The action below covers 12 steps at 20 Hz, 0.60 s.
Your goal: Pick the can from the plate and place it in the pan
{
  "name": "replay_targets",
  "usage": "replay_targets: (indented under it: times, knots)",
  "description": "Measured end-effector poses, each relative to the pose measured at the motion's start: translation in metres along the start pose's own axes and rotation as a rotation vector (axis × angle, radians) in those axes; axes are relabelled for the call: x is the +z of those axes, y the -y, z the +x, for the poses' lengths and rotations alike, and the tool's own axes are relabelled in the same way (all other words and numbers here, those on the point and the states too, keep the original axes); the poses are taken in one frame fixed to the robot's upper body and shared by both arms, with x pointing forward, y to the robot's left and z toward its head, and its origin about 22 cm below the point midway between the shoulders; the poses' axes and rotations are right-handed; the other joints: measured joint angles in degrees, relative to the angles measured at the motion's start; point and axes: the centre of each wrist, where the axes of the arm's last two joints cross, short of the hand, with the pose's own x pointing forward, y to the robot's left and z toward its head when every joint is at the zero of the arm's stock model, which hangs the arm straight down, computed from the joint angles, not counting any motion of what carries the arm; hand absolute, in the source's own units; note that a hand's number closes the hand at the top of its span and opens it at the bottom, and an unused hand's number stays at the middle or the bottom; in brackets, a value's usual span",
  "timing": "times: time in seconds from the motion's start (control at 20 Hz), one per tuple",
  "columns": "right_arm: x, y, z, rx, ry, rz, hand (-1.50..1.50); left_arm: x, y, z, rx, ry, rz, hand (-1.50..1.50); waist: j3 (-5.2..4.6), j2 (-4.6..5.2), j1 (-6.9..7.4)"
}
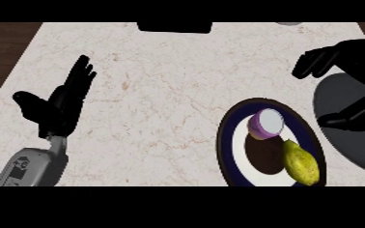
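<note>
A purple can [266, 124] with a white top stands on the white plate [239, 147] with a dark blue rim, at the lower right of the counter. My right hand [341, 55] hovers up and to the right of the plate, apart from the can. Its fingers [312, 66] are spread and hold nothing, and its thumb [342, 121] shows lower down by the plate's right rim. My left hand [58, 105] rests open at the left, fingers up. A dark grey round object [175, 27] at the counter's right edge, cut off by the view, may be the pan.
A yellow-green fruit [301, 162] lies on the plate, in front of and to the right of the can. A dark brown circle marks the plate's middle. The pale marble counter [164, 92] spreads between the two hands; dark wood shows past its left edge.
</note>
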Motion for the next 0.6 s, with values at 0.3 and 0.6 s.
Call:
replay_targets:
  times: [0.3,0.6]
  knots:
    - [-0.001,0.03,0.03,0.235,-0.032,0.036,-1.5,-0.003,0.003,0.008,0.032,-0.003,-0.003,0.0,0.04,0.13,0.65]
    - [-0.03,0.023,0.045,0.447,-0.056,0.171,-1.5,-0.006,0.006,0.011,0.033,-0.009,-0.006,0.0,-0.07,-0.01,0.69]
